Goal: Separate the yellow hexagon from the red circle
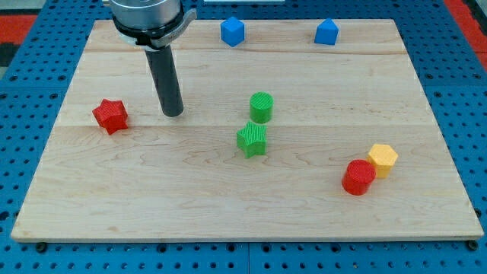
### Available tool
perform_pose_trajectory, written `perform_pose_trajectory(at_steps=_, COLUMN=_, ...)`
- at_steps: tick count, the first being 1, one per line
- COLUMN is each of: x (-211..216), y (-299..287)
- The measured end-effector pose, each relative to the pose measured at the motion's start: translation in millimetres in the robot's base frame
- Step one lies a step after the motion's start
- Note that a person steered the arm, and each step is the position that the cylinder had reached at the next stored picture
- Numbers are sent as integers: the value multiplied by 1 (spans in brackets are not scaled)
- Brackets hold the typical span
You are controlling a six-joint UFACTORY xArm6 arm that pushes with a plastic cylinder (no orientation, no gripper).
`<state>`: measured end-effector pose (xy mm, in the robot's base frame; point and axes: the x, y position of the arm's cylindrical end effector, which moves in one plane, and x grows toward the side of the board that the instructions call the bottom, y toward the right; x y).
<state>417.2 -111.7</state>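
Note:
The yellow hexagon point(383, 159) sits at the view's lower right of the wooden board, touching the red circle point(358, 176), which lies just below and left of it. My tip point(173, 113) rests on the board at the view's upper left, far from both blocks. It stands to the right of a red star point(111, 116).
A green circle point(261, 106) and a green star point(252, 139) sit close together mid-board. A blue cube point(232, 32) and a blue triangular block point(326, 33) lie along the top edge. The wooden board point(228, 205) is ringed by blue pegboard.

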Motion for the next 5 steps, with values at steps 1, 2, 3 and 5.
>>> perform_pose_trajectory(at_steps=1, x=0, y=3)
perform_pose_trajectory(at_steps=2, x=0, y=6)
perform_pose_trajectory(at_steps=3, x=0, y=9)
perform_pose_trajectory(at_steps=5, x=0, y=18)
